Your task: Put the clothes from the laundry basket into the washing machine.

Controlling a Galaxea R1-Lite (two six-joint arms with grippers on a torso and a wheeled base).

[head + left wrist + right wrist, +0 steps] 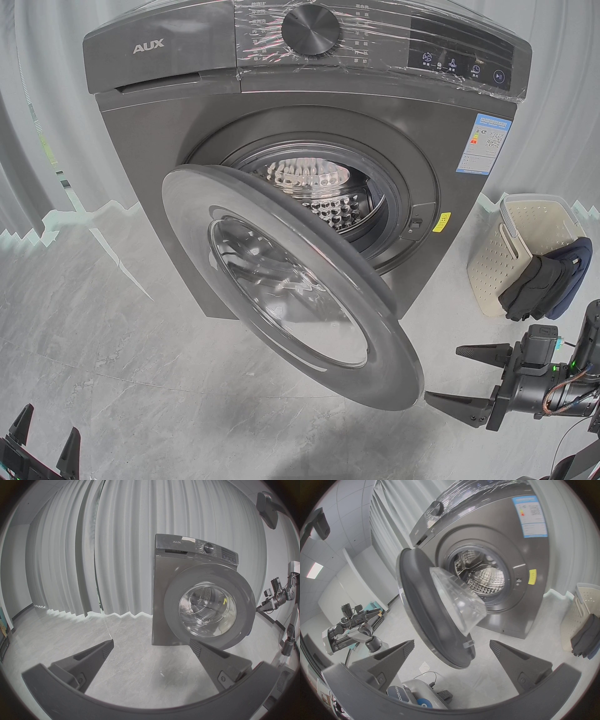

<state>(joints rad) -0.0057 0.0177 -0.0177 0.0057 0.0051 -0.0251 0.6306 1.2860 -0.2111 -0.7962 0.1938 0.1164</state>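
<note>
With the washing machine (300, 125) door (281, 294) partly open and its drum (312, 181) seemingly empty, loading has not begun: the dark clothes (542, 284) drape over the laundry basket (490, 265) beside it, while the left pincer (51, 420) and right pincer (444, 373) gape empty.

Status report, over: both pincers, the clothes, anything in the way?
Left pincer open, empty. Right pincer open, empty, beside door edge. Clothes draped over laundry basket rim, right of washing machine. Door open, drum mouth partly blocked by it.
</note>
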